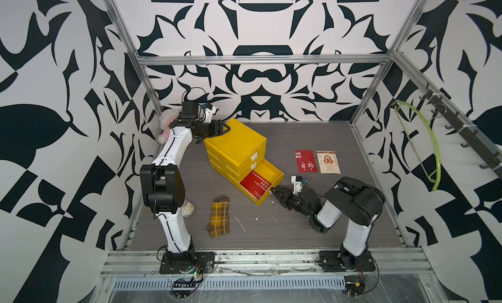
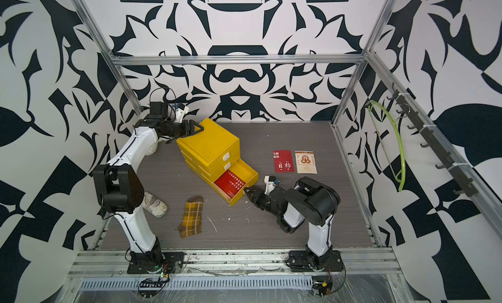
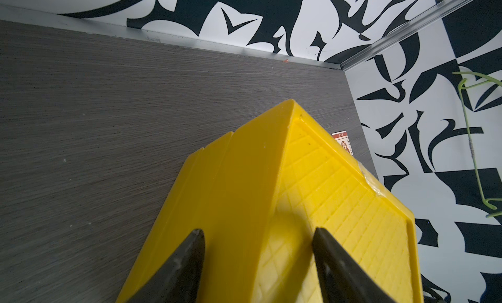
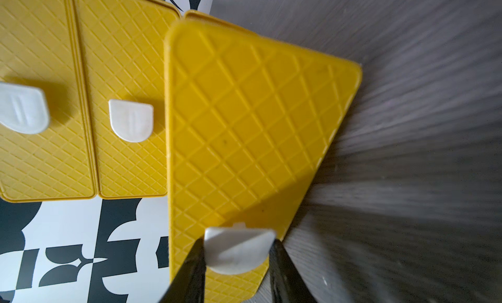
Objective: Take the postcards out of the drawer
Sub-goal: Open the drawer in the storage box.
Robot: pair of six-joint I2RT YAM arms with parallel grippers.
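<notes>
A yellow three-drawer cabinet [image 1: 235, 141] [image 2: 207, 141] stands mid-table, its bottom drawer [image 1: 267, 171] [image 2: 244, 171] pulled out. Inside lies a red postcard [image 1: 254, 183] [image 2: 229, 183] with white characters. Two more postcards lie flat on the table to the right, one red [image 1: 305, 161] [image 2: 283, 161] and one cream [image 1: 328, 162] [image 2: 306, 162] [image 3: 345, 142]. My right gripper [image 1: 273, 190] [image 2: 245, 190] [image 4: 237, 240] is shut on the open drawer's white handle [image 4: 239, 250]. My left gripper [image 1: 224, 130] [image 2: 197, 130] [image 3: 256, 232] clamps the cabinet's top back corner, a finger on either side.
A yellow-brown plaid sock [image 1: 219, 216] lies in front of the cabinet. A white shoe [image 2: 154, 205] sits by the left arm and a plush toy [image 1: 168, 122] in the back left corner. A green hanger [image 1: 429, 152] hangs on the right wall's hook rail.
</notes>
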